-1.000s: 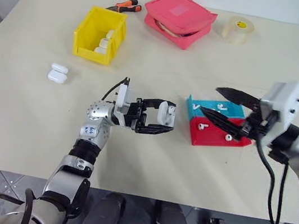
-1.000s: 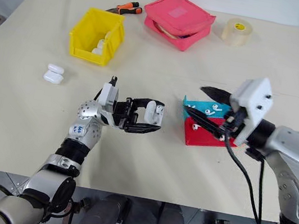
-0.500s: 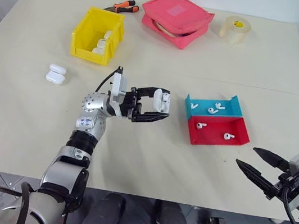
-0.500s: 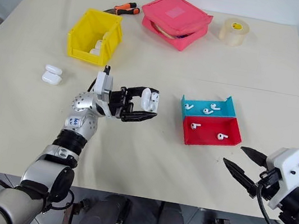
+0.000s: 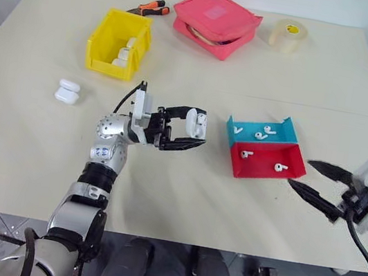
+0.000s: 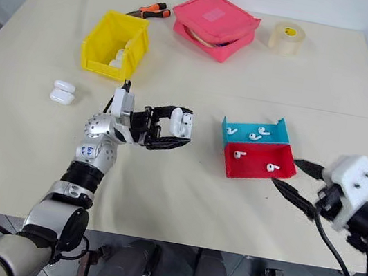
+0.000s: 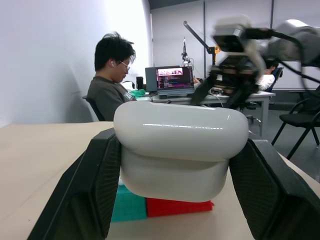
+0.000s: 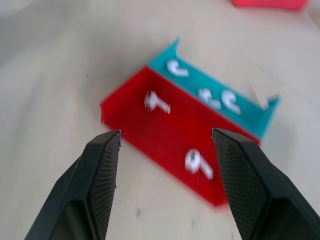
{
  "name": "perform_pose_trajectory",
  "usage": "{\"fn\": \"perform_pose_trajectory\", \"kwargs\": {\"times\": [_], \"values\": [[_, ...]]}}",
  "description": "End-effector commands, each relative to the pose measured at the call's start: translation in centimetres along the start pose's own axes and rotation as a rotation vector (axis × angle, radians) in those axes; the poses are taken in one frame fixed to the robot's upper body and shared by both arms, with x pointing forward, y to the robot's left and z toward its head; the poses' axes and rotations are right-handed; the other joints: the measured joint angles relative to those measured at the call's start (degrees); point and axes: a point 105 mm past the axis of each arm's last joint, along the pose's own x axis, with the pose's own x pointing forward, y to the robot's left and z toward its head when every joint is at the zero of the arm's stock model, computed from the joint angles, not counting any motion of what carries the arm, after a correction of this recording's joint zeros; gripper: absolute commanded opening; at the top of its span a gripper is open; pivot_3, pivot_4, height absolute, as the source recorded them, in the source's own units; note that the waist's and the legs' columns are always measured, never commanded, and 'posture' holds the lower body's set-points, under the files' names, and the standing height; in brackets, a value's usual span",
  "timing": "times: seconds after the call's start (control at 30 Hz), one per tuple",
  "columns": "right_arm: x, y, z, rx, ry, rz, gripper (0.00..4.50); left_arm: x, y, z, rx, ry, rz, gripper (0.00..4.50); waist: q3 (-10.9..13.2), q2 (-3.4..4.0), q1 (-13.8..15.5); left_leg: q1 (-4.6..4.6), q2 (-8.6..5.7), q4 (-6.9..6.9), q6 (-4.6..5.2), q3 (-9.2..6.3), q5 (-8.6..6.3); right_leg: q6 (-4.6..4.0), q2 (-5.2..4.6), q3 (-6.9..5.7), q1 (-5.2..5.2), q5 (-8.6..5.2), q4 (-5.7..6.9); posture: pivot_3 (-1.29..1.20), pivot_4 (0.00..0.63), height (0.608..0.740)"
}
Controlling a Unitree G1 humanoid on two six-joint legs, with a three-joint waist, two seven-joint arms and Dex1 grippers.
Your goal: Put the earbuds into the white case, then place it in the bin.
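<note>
My left gripper (image 5: 200,127) is shut on the white case (image 5: 198,122), held above the table's middle; up close the case (image 7: 180,145) sits squeezed between both fingers. Tiny white earbuds (image 5: 263,133) lie in a teal tray (image 5: 289,131), and two more earbuds (image 8: 155,101) in the red tray (image 5: 264,162) beside it. My right gripper (image 5: 301,173) is open and holds nothing, just right of the red tray, pointing at it. The yellow bin (image 5: 106,64) stands at the far left with white cases inside.
Two spare white cases (image 5: 69,90) lie left of my left arm. A pink pouch (image 5: 216,23), a tape roll (image 5: 288,35) and orange-handled pliers (image 5: 152,8) line the far edge. A person (image 7: 112,80) sits at a desk beyond the table.
My right gripper left the trays, swung out toward the near right edge, then came back partway toward the red tray, staying open. The left gripper kept the case almost still.
</note>
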Motion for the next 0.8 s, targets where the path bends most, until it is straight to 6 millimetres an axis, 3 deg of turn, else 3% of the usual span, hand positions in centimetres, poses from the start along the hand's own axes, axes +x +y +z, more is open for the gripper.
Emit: {"fn": "perform_pose_trajectory", "kwargs": {"times": [0.03,0.17,0.33,0.53,0.8], "values": [[2.3,-1.1,0.6,-0.04,0.041,0.054,3.01,-0.3,-0.5,0.9,0.037,-0.007,0.01,2.84,0.0,0.01,-0.2,0.01,0.0,0.0,0.0,0.02,0.0,0.0,-0.02,0.01,0.0,0.0,0.01,0.0,0.15,0.74],[5.0,-2.3,1.4,-0.078,0.05,0.123,3.01,-0.6,-0.9,1.0,0.04,-0.001,0.035,2.84,0.0,0.0,0.3,-0.06,-0.04,0.01,0.0,-0.03,0.0,0.0,-0.07,-0.04,-0.03,0.0,-0.06,0.0,0.15,0.74],[8.1,-4.6,1.5,-0.14,0.138,0.154,1.8,-0.9,-1.0,1.2,0.056,0.0,0.077,2.84,0.0,0.0,0.1,-0.1,-0.04,0.06,0.0,-0.1,0.0,0.09,-0.1,-0.09,-0.01,0.05,-0.39,0.0,0.15,0.74],[10.8,-6.2,1.6,-0.183,0.286,0.168,1.8,-1.0,-1.5,1.3,0.064,0.0,0.098,2.84,0.0,0.01,-0.5,-0.15,-0.04,0.03,0.0,-0.03,0.0,0.09,-0.11,-0.08,-0.08,0.06,-0.31,0.0,0.15,0.74],[12.4,-8.9,0.8,-0.203,0.457,0.084,1.8,-1.0,-1.8,1.3,0.071,-0.004,0.12,2.84,0.0,0.02,-1.2,-0.18,-0.06,0.06,0.0,-0.06,0.0,0.09,-0.14,-0.1,-0.09,0.06,-0.24,0.0,0.15,0.74]]}}
